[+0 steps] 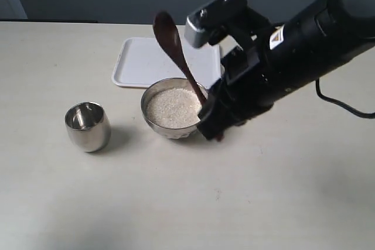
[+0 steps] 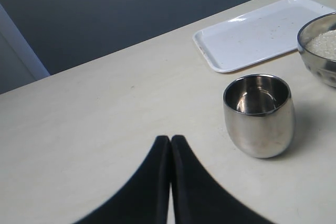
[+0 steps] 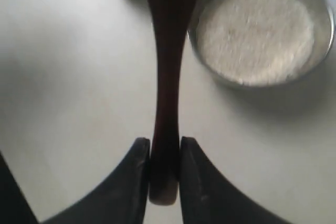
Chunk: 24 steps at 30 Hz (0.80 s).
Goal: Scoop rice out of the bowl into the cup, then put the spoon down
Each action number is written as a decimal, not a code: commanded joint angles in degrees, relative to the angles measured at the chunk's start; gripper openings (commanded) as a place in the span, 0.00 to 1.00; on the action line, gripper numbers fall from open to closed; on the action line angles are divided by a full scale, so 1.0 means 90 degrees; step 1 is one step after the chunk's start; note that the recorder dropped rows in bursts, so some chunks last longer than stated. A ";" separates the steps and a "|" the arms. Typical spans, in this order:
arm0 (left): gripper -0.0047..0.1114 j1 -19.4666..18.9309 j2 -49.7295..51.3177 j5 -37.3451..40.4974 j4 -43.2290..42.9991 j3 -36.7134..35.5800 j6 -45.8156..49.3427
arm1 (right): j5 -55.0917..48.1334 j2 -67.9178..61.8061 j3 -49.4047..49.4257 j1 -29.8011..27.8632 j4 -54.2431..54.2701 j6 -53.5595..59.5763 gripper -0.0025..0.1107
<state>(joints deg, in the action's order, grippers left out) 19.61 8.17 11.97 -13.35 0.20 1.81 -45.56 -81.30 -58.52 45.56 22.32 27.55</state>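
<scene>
The steel bowl (image 1: 151,122) stands mid-table, filled with white rice (image 1: 173,108). The small steel cup (image 1: 88,126) stands to its left, upright, with no rice visible inside. My right gripper (image 1: 212,122) is shut on the handle end of the dark wooden spoon (image 1: 174,48), right of the bowl; the spoon slants up and leftward, head raised above the bowl's far rim. In the right wrist view the spoon (image 3: 168,77) runs out from between the jaws of the right gripper (image 3: 164,148), beside the bowl (image 3: 321,56). My left gripper (image 2: 170,140) is shut and empty, well away from the cup (image 2: 258,114).
A white tray (image 1: 140,62) lies flat behind the bowl, toward the table's far edge. The right arm (image 1: 304,45) reaches in over the right side of the table. A black cable (image 1: 345,106) hangs below it.
</scene>
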 commanded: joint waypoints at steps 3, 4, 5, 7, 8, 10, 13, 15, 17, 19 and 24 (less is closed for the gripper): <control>0.04 0.0063 -0.0046 -0.0040 0.0027 -0.0022 -0.0019 | -0.2264 -0.0188 -0.0002 -0.0030 -0.0663 -0.0162 0.01; 0.04 0.0063 -0.0046 -0.0040 0.0027 -0.0022 -0.0019 | -0.2605 -0.0248 -0.0002 -0.0030 -0.0663 -0.0162 0.01; 0.04 0.0063 -0.0046 -0.0040 0.0027 -0.0022 -0.0019 | -0.2711 -0.0298 -0.0002 -0.0030 -0.0649 -0.0162 0.01; 0.04 0.0063 -0.0046 -0.0040 0.0027 -0.0022 -0.0019 | -0.2711 -0.0427 -0.0002 -0.0030 -0.0563 -0.0229 0.01; 0.04 0.0063 -0.0046 -0.0040 0.0027 -0.0022 -0.0019 | -0.2711 -0.0453 -0.0002 -0.0030 -0.0472 -0.0247 0.01; 0.04 0.0063 -0.0046 -0.0040 0.0027 -0.0022 -0.0019 | -0.2711 -0.0468 -0.0027 -0.0030 -0.0287 -0.0230 0.01; 0.04 0.0063 -0.0046 -0.0040 0.0027 -0.0022 -0.0019 | -0.2711 -0.0479 -0.0166 -0.0030 -0.0138 -0.0197 0.01; 0.04 0.0063 -0.0046 -0.0040 0.0027 -0.0022 -0.0019 | -0.2711 -0.0523 -0.0277 -0.0030 -0.0138 -0.0187 0.01; 0.04 0.0063 -0.0046 -0.0040 0.0027 -0.0022 -0.0019 | -0.2711 -0.0549 -0.0364 -0.0030 -0.0229 -0.0187 0.01; 0.04 0.0063 -0.0046 -0.0040 0.0027 -0.0022 -0.0019 | -0.2711 -0.0525 -0.0393 -0.0030 -0.0764 -0.0566 0.01; 0.04 0.0063 -0.0046 -0.0040 0.0027 -0.0022 -0.0019 | -0.1178 -0.0511 -0.0393 0.0141 -0.3748 -0.3530 0.01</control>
<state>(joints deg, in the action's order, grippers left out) 19.61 8.17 11.97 -13.35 0.20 1.81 -62.83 -86.14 -61.69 46.36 3.65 11.10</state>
